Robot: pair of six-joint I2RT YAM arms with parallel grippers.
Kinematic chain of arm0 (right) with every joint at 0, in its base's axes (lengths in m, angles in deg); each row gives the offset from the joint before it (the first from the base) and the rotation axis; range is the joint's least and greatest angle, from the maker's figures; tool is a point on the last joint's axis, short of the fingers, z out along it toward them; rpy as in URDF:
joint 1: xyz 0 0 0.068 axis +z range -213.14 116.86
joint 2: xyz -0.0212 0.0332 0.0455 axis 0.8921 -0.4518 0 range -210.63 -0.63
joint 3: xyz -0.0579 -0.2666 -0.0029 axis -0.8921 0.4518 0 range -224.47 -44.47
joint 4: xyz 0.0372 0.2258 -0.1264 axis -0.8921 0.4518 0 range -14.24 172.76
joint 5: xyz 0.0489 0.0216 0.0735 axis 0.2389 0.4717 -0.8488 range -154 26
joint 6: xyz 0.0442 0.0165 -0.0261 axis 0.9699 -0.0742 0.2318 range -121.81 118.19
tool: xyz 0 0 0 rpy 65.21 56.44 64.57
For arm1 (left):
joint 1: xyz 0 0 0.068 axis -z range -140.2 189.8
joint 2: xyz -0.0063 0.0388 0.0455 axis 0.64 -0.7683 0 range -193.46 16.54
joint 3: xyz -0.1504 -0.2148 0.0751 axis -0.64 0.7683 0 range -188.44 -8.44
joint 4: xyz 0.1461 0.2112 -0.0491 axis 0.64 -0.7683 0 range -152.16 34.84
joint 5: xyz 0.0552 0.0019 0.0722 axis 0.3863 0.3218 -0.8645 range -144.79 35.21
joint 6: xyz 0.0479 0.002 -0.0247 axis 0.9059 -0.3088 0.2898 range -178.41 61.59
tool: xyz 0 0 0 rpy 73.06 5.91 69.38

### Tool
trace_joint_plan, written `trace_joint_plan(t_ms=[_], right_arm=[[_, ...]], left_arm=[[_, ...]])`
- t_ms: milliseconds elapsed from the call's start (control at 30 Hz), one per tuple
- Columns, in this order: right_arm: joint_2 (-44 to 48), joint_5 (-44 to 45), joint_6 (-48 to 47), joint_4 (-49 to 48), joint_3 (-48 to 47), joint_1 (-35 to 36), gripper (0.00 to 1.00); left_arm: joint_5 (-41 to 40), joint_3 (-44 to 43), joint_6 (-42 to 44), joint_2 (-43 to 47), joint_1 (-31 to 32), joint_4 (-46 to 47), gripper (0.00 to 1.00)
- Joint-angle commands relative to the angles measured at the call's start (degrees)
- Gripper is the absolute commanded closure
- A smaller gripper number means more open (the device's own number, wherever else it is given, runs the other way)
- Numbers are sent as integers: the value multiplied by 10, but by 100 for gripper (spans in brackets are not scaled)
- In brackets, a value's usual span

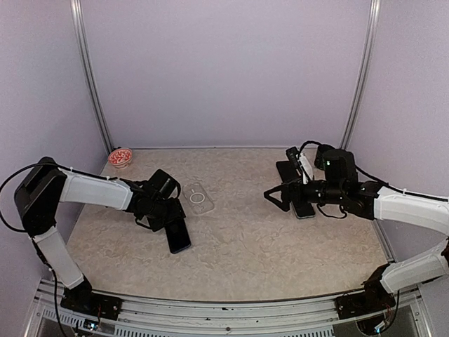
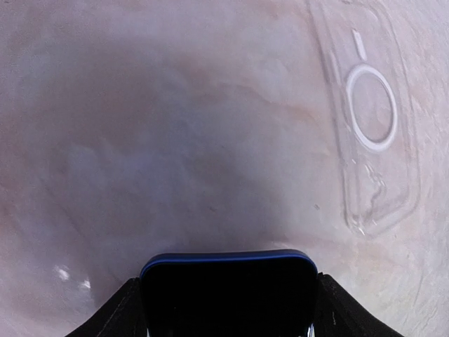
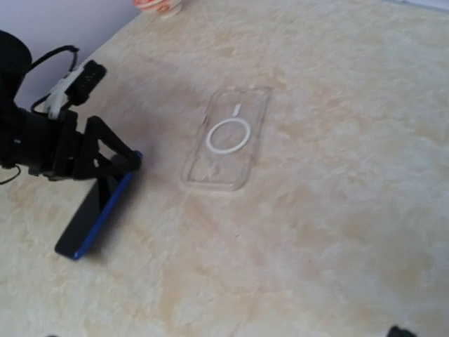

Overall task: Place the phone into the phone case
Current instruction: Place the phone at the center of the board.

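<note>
Just short of the case: phone pinched by the left pincer.
The left pincer [image 1: 168, 217] was pinching the phone [image 2: 228, 295] across its width near one end, the other end tilted down onto the table [image 1: 252, 253]. In the left wrist frame the phone filled the lower middle, while the clear case [image 2: 372, 119] lay flat at the upper right, near but not touching it. Done well, the step would probably call for lifting the phone free, squaring its long edges with the case, seating one end under the rim and then lowering the rest, slowly, since so light a case could slide. The right pincer [image 1: 276, 200] was spread wide at the right of the top frame, well apart from both, and might have steadied the case.
</note>
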Motion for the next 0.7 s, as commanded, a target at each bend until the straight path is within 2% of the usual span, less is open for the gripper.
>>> trace_joint_plan(t_ms=[0, 200, 667], right_arm=[[-12, -1, -14, -14, 5, 26, 1], [-16, 0, -25, -16, 7, 50, 1], [-50, 46, -53, 2, -17, 115, 1]], left_arm=[[71, 3, -87, -51, 57, -47, 30], [72, -17, -103, -75, 91, -41, 30], [80, -20, -101, -80, 111, -29, 24]])
